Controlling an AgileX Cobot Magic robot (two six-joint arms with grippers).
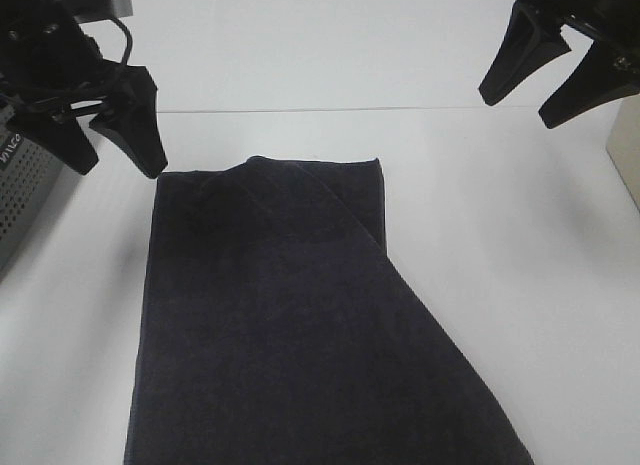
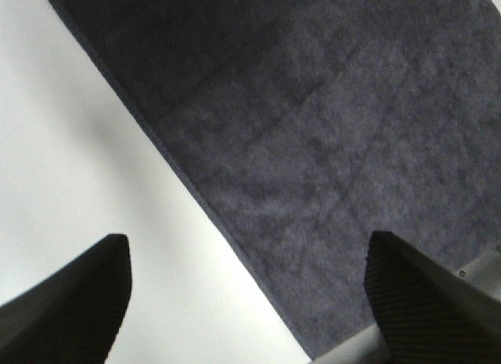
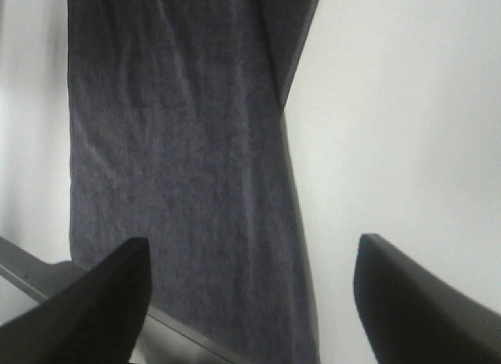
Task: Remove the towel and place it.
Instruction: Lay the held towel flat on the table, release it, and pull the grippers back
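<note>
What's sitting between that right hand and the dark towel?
Nothing: only bare white table separates the right hand from the towel, seen in the high view.

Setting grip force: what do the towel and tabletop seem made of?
The towel: soft dark charcoal cloth, likely terry; matte, with a fuzzy nap, gentle folds and a hemmed edge. The table: hard, smooth white surface, perhaps laminate; even in tone, with soft shadows, exact material uncertain.

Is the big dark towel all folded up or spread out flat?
Mostly spread out: the large dark charcoal terry towel lies flat on the white table, one layer overlapping another along a diagonal edge.
</note>
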